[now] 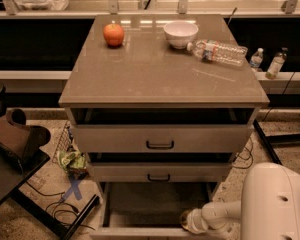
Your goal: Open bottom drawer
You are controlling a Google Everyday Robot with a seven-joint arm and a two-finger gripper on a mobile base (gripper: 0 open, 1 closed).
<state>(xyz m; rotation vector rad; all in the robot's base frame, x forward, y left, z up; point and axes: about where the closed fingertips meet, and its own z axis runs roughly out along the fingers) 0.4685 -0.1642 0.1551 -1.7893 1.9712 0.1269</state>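
Observation:
The bottom drawer (pixel 149 205) of the grey-beige cabinet (pixel 162 79) stands pulled out toward me. Its dark, empty inside shows, and the top edge of its front panel (pixel 140 232) lies at the picture's lower edge. Its black handle is out of view below the frame. My gripper (pixel 188 222), on the end of the white arm (pixel 225 213), sits at the drawer's front edge, right of centre. The arm comes in from the lower right. The middle drawer (pixel 159 173) and the top drawer (pixel 160 139) are each a little ajar.
On the cabinet top are an orange fruit (pixel 113 34), a white bowl (pixel 180 33) and a lying plastic bottle (pixel 218 51). Two small bottles (pixel 266 61) stand on a ledge at the right. A black stand (pixel 20 144), cables and a green packet (pixel 71 160) lie at the left.

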